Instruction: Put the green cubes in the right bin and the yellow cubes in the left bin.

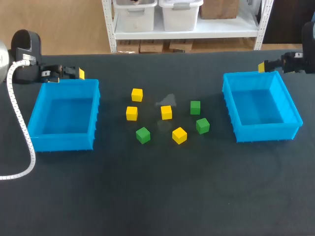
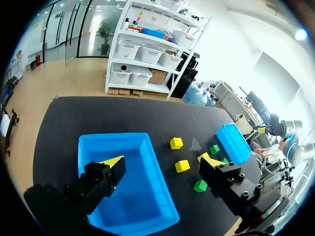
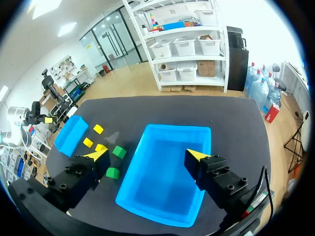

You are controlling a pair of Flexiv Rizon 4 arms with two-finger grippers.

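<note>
Several yellow cubes (image 1: 166, 112) and three green cubes (image 1: 195, 107) lie scattered on the black table between two blue bins. Both the left bin (image 1: 64, 115) and the right bin (image 1: 260, 105) hold nothing. My left gripper (image 1: 74, 73) hovers open over the far edge of the left bin (image 2: 133, 196), fingers wide, nothing between them (image 2: 162, 161). My right gripper (image 1: 266, 65) hangs open over the far edge of the right bin (image 3: 167, 182), likewise holding nothing (image 3: 147, 155). Beside the right bin, the right wrist view shows green cubes (image 3: 118, 152) and yellow cubes (image 3: 98, 129).
A white corrugated cable (image 1: 22, 147) runs down the table's left side from my left arm. Bare black tabletop (image 1: 162, 196) stretches across the front, below the cubes and bins.
</note>
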